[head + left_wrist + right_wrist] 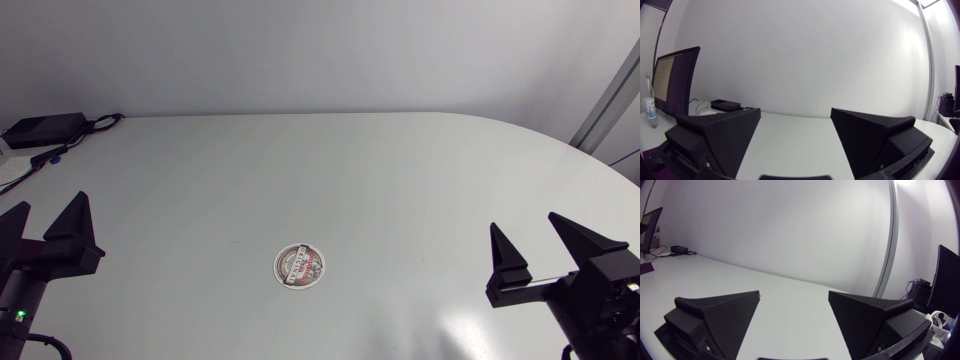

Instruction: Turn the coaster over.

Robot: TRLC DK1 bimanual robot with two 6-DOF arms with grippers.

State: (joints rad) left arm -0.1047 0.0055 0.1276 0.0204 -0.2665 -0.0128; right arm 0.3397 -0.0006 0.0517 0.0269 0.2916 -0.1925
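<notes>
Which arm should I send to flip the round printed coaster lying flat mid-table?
Right, but only marginally. In the head view the round printed coaster lies between both open grippers, slightly nearer the right gripper than the left gripper. Nothing blocks either path; neither wrist view shows it.

Matte black wedges on both sides
Left gripper [50,202] and right gripper [522,220] are broad pointy wedges with dimpled inner faces; small green light [19,314] glows lower left of the frame.
</notes>
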